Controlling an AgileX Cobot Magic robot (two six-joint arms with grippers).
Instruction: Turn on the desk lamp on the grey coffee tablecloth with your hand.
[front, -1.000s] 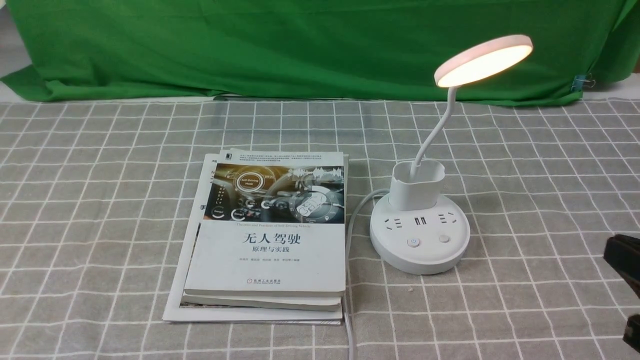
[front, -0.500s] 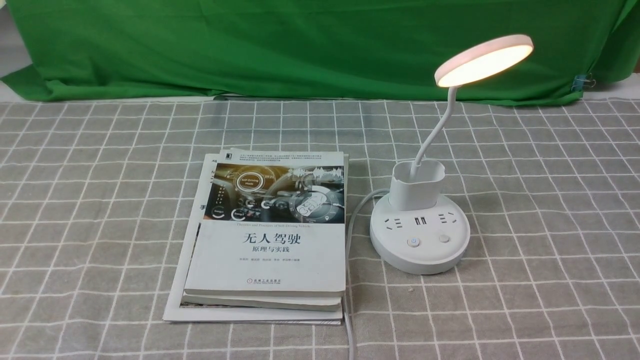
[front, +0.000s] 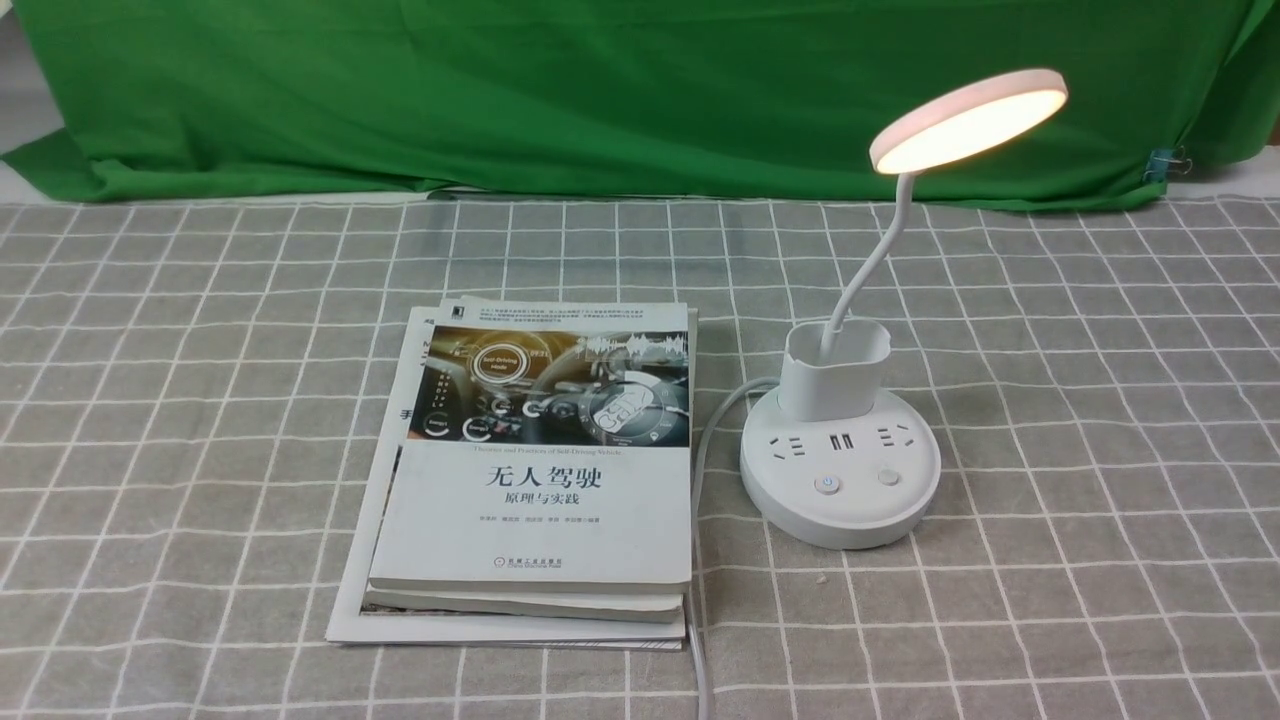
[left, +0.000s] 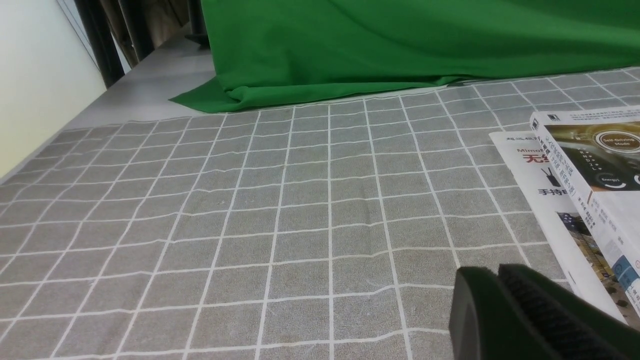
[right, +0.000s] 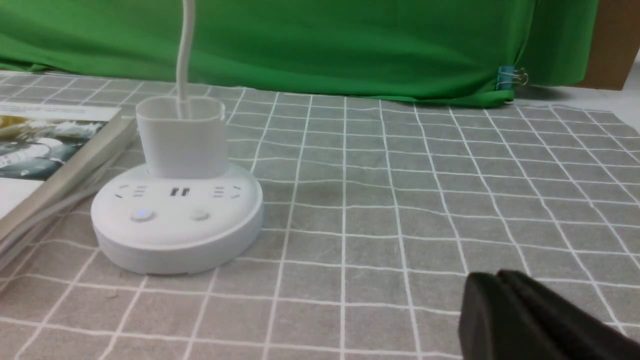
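The desk lamp stands on the grey coffee tablecloth just right of a stack of books, its disc head glowing warm and a small blue light showing on the left of its two base buttons, so I judge the switching done and the step in hand to be pulling clear. To do that well, each arm should draw away from the lamp without snagging the white cord that runs between base and books. Neither arm shows in the front view. The right claw, well apart from the base, and the left claw, near the books' edge, each have their black fingers pressed together, holding nothing. The top book's cover reads "无人驾驶" and "原理与实践", with a "Self-Driving Mode" badge in its picture; smaller lines are too fine to read.
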